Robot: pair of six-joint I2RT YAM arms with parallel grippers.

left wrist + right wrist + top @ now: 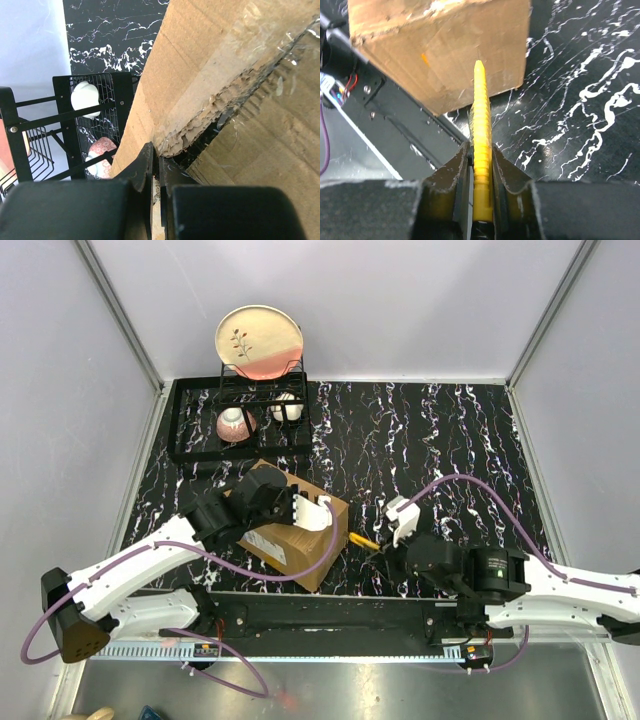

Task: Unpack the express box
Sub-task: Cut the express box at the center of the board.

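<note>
While left gripper rests closed at the express box seam and right gripper pinches a yellow tool, stiff, likely light cardboard favours flap-edge holds.

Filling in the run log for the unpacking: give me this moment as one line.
left gripper: shut at torn seam of express box | right gripper: shut on yellow tool, tip pointing at box side

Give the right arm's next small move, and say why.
Probably lift the yellow tool to the seam atop the box: the right pincer grips it aimed at the side wall, while the seam looks only partly torn beside the shut left pincer.
</note>
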